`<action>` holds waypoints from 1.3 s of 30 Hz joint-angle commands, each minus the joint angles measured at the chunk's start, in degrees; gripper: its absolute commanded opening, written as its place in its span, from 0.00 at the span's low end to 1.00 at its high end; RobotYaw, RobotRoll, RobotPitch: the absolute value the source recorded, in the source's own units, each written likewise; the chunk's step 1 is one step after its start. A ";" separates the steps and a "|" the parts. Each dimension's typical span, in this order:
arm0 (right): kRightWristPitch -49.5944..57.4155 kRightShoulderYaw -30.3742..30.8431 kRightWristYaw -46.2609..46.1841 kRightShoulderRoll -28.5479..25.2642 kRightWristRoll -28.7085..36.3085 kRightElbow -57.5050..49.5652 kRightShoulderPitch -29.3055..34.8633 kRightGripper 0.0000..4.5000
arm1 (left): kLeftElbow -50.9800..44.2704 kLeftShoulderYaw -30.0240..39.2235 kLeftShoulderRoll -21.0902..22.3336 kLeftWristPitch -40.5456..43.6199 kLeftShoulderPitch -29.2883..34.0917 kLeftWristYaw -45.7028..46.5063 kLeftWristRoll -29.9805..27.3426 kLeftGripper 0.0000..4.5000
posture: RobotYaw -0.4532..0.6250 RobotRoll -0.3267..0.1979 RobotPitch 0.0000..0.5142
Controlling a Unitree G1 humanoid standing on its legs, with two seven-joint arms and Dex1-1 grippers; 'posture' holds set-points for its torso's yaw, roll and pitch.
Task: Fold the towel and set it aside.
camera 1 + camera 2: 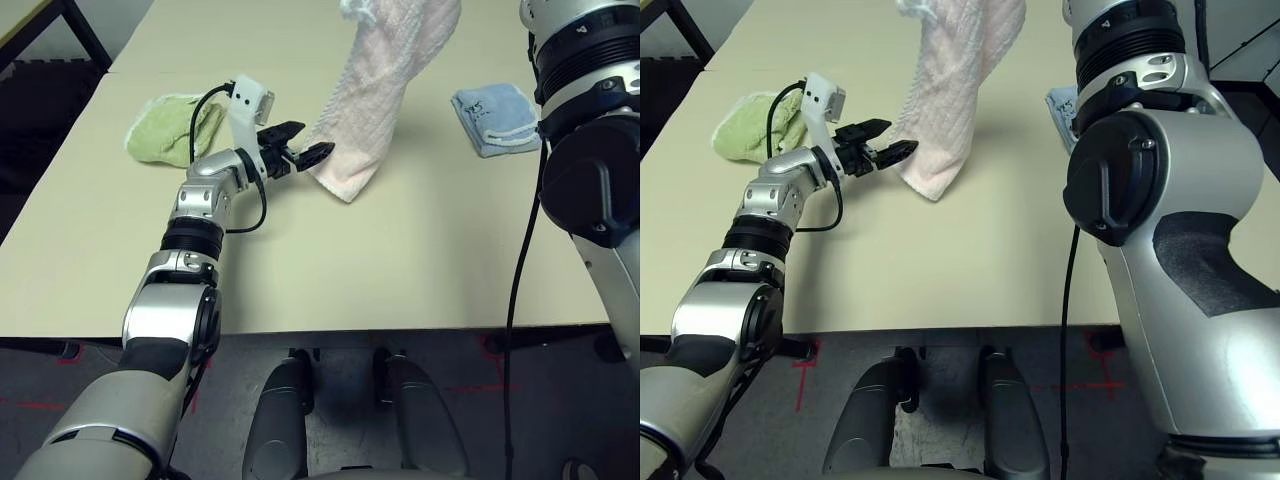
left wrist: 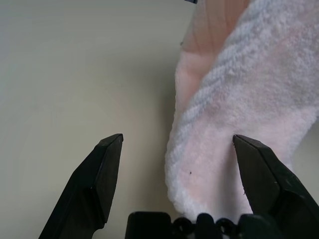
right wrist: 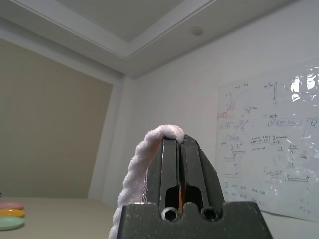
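Observation:
The pale pink towel [image 1: 375,90] hangs lengthwise from above the table, and its lower end reaches down to the tabletop [image 1: 420,250]. My right gripper [image 3: 180,142] is raised high and shut on the towel's top edge [image 3: 144,149], which drapes over its closed fingers. My left gripper [image 1: 312,140] is open, low over the table just left of the towel's bottom corner. In the left wrist view the towel's lower corner [image 2: 239,99] sits between the spread fingers [image 2: 99,169], nearer the right one.
A crumpled light green towel [image 1: 175,125] lies at the back left, behind my left gripper. A folded light blue towel [image 1: 497,118] lies at the back right. My right arm [image 1: 1160,170] rises over the table's right side, with a black cable beside it.

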 commanded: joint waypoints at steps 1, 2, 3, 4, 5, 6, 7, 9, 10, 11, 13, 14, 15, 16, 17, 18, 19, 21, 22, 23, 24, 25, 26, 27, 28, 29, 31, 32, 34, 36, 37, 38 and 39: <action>0.05 -0.33 -0.17 -0.46 0.14 -0.24 -0.13 0.00 | -1.34 -0.60 0.75 3.08 1.24 -2.93 -0.75 0.99 | 0.45 0.62 0.36; 0.11 -0.35 -0.17 -0.46 0.17 -0.25 -0.09 0.00 | -2.02 -0.74 0.94 4.18 1.58 -3.76 -0.91 0.99 | 0.45 0.62 0.36; 0.13 -0.34 -0.17 -0.45 0.17 -0.26 -0.07 0.00 | -2.60 -0.84 1.13 5.05 1.88 -4.36 -0.98 0.99 | 0.45 0.62 0.36; 0.21 -0.34 -0.16 -0.43 0.18 -0.27 -0.03 0.00 | -3.25 -0.95 1.40 5.66 2.25 -4.86 -0.99 0.99 | 0.45 0.62 0.36; 0.30 -0.35 -0.15 -0.43 0.20 -0.26 0.00 0.00 | -3.81 -1.03 1.63 5.96 2.55 -5.11 -0.92 0.99 | 0.45 0.62 0.35; 0.33 -0.34 -0.15 -0.41 0.19 -0.26 0.05 0.00 | -4.33 -1.02 1.82 6.14 2.81 -5.21 -0.90 0.99 | 0.45 0.62 0.35; 0.34 -0.31 -0.11 -0.38 0.17 -0.28 0.15 0.00 | -4.97 -0.88 2.03 6.61 3.05 -5.29 -1.08 0.99 | 0.46 0.62 0.35; 0.48 -0.28 -0.12 -0.27 0.16 -0.31 0.39 0.00 | -6.98 -0.35 2.87 8.31 3.48 -5.93 -1.98 0.99 | 0.46 0.62 0.35; 0.54 -0.24 -0.12 -0.21 0.14 -0.32 0.51 0.00 | -7.96 -0.01 3.27 9.42 3.62 -6.25 -2.54 0.99 | 0.46 0.62 0.35; 0.62 -0.23 -0.16 -0.16 0.14 -0.32 0.63 0.00 | -9.06 0.18 3.84 10.87 3.79 -6.83 -3.10 0.99 | 0.46 0.62 0.35; 0.70 -0.21 -0.18 -0.07 0.14 -0.34 0.81 0.00 | -11.10 0.08 4.98 13.07 4.36 -7.89 -4.01 0.99 | 0.46 0.62 0.35; 0.78 -0.22 -0.15 -0.06 0.17 -0.37 0.90 0.00 | -12.16 0.04 5.57 14.37 4.71 -8.24 -4.49 0.99 | 0.46 0.62 0.35; 0.86 -0.25 -0.12 -0.06 0.21 -0.40 0.95 0.00 | -13.05 0.02 6.06 15.37 5.02 -8.49 -4.89 0.99 | 0.46 0.62 0.35; 0.91 -0.23 -0.10 -0.01 0.21 -0.43 1.04 0.00 | -14.11 -0.02 6.70 16.64 5.41 -8.96 -5.38 0.99 | 0.46 0.62 0.35; 0.95 -0.21 -0.08 0.02 0.20 -0.45 1.09 0.00 | -14.95 -0.07 7.13 17.59 5.72 -9.22 -5.77 0.99 | 0.46 0.62 0.35; 1.00 -0.20 -0.07 0.05 0.19 -0.46 1.14 0.00 | -15.91 -0.14 7.48 18.65 6.08 -9.40 -6.13 0.99 | 0.47 0.62 0.35; 1.03 -0.20 -0.06 0.06 0.19 -0.47 1.18 0.00 | -16.65 -0.17 7.69 19.45 6.34 -9.45 -6.38 0.99 | 0.47 0.62 0.35; 1.11 -0.21 -0.11 0.13 0.19 -0.44 1.16 0.00 | -18.59 -0.71 8.04 21.98 7.10 -10.35 -7.14 0.99 | 0.47 0.62 0.35; 1.14 -0.21 -0.15 0.17 0.19 -0.42 1.13 0.00 | -19.49 -0.96 8.07 22.97 7.49 -10.65 -7.41 0.99 | 0.47 0.62 0.35; 1.18 -0.23 -0.11 0.16 0.21 -0.42 1.13 0.00 | -20.25 -1.16 7.97 23.60 7.85 -10.68 -7.57 0.99 | 0.47 0.62 0.35; 1.20 -0.25 -0.08 0.15 0.23 -0.43 1.14 0.00 | -20.79 -1.25 7.89 23.96 8.09 -10.55 -7.67 0.99 | 0.47 0.62 0.35; 1.21 -0.24 -0.06 0.16 0.22 -0.42 1.13 0.00 | -21.11 -1.30 7.66 24.10 8.32 -10.24 -7.73 0.99 | 0.47 0.62 0.35; 1.26 -0.25 -0.05 0.15 0.23 -0.41 1.11 0.00 | -21.33 -1.44 7.46 24.13 8.49 -10.03 -7.71 0.99 | 0.47 0.62 0.35; 1.27 -0.24 -0.05 0.15 0.21 -0.39 1.11 0.00 | -21.52 -1.53 7.30 24.20 8.63 -9.87 -7.69 0.99 | 0.47 0.62 0.35; 1.27 -0.23 -0.05 0.15 0.20 -0.39 1.10 0.00 | -21.71 -1.57 7.21 24.27 8.74 -9.76 -7.68 0.99 | 0.47 0.62 0.35; 1.30 -0.23 -0.03 0.13 0.19 -0.37 1.08 0.00 | -21.98 -1.59 7.09 24.64 8.79 -9.66 -7.76 0.99 | 0.47 0.62 0.35; 1.32 -0.23 -0.03 0.10 0.19 -0.37 1.06 0.00 | -22.50 -1.60 6.81 25.41 8.96 -9.23 -7.84 0.96 | 0.47 0.62 0.35; 1.30 -0.24 -0.07 0.09 0.18 -0.37 1.07 0.00 | -22.81 -1.73 6.58 25.82 9.25 -8.86 -7.78 0.91 | 0.47 0.62 0.35; 1.25 -0.24 -0.13 0.06 0.17 -0.38 1.11 0.00 | -23.42 -2.22 6.23 26.21 9.97 -8.20 -7.42 0.80 | 0.47 0.62 0.35; 1.19 -0.27 -0.16 0.00 0.19 -0.41 1.12 0.00 | -24.01 -2.78 6.00 26.46 10.70 -7.74 -7.14 0.63 | 0.47 0.62 0.35; 1.17 -0.30 -0.17 -0.06 0.20 -0.43 1.13 0.00 | -24.29 -3.03 5.77 26.81 11.09 -7.48 -7.22 0.54 | 0.47 0.62 0.35; 1.16 -0.30 -0.23 -0.06 0.19 -0.43 1.11 0.00 | -24.47 -3.22 5.70 27.25 11.33 -7.37 -7.36 0.45 | 0.46 0.62 0.36; 1.13 -0.28 -0.29 -0.09 0.15 -0.44 1.13 0.00 | -24.68 -3.63 5.81 27.79 11.56 -7.47 -7.35 0.36 | 0.46 0.62 0.36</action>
